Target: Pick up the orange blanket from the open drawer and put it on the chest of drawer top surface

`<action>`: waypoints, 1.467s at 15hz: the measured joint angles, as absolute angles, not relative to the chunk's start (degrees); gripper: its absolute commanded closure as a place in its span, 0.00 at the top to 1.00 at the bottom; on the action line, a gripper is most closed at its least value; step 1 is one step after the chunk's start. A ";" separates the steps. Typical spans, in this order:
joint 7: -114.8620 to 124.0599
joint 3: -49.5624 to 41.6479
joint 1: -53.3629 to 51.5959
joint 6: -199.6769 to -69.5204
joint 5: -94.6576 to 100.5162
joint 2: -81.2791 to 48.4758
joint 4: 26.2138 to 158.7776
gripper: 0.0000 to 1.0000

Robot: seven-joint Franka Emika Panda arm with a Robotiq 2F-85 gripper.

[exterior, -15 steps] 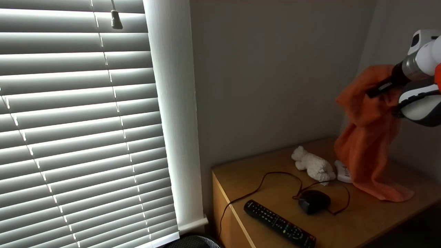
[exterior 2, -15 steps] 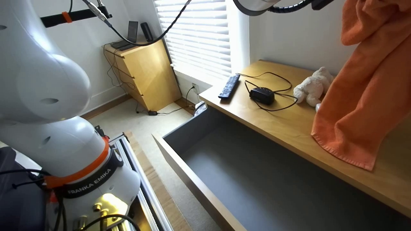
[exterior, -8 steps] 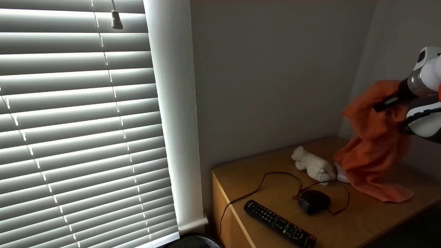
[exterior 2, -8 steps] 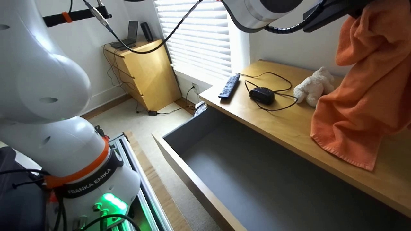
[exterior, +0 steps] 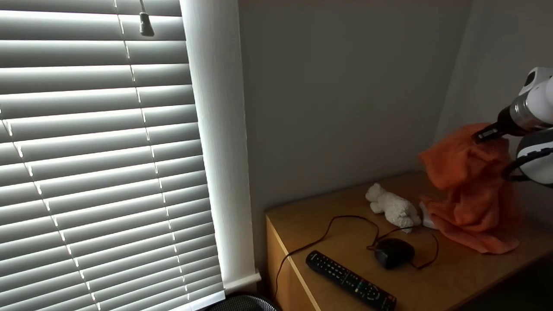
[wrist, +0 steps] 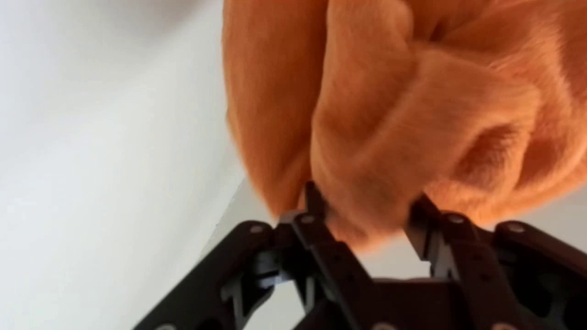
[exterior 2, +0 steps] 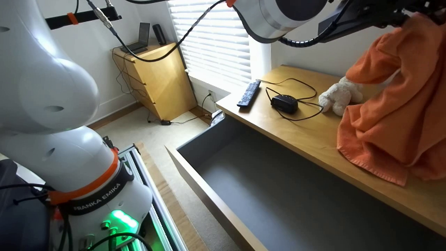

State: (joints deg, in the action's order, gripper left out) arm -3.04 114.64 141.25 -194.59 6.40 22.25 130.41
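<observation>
Laying orange blanket (exterior 2: 393, 132): I'd let it slump beneath the Robotiq gripper (wrist: 368, 201), then back straight up.
Fingers (wrist: 424, 222): parted, folds between.

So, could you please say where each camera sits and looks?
In an exterior view: raised, near the remote, facing blinds and wall; arm partly shows.
In an exterior view: beside the base, facing open drawer and blinds; base and arm show.
Wrist view: on the arm, facing the blanket; gripper shows.
Both exterior views share remote and blanket.

Pincer (wrist: 368, 205) stands parted (slightly blurred).
</observation>
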 measured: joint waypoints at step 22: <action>-10.76 108.24 133.25 -144.68 -3.48 1.86 127.27 1.00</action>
State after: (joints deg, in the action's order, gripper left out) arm -10.76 108.24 133.25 -144.68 -3.48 1.86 127.27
